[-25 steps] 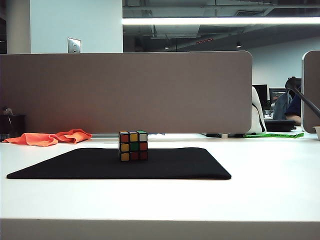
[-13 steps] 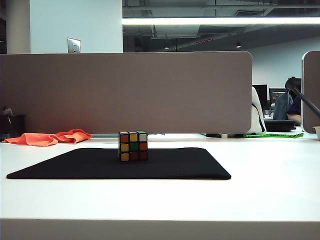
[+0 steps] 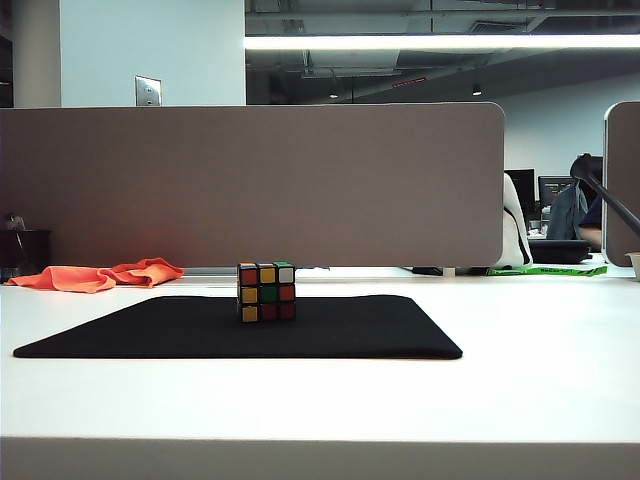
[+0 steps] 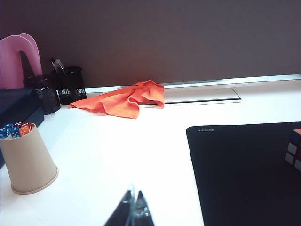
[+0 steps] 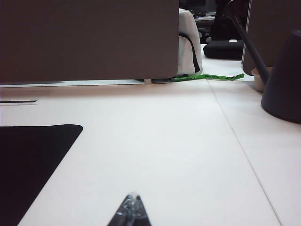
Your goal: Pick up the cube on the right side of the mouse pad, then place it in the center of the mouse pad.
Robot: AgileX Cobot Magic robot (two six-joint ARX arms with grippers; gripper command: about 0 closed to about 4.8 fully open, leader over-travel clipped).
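The cube (image 3: 266,291) rests mid mouse pad (image 3: 150,330), seemingly placed; left hand (image 4: 133,214) and right hand (image 5: 130,210) sit closed, empty, away from the cube.

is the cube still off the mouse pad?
No, in the exterior view the cube sits on the mouse pad, around its middle, with neither gripper near it.
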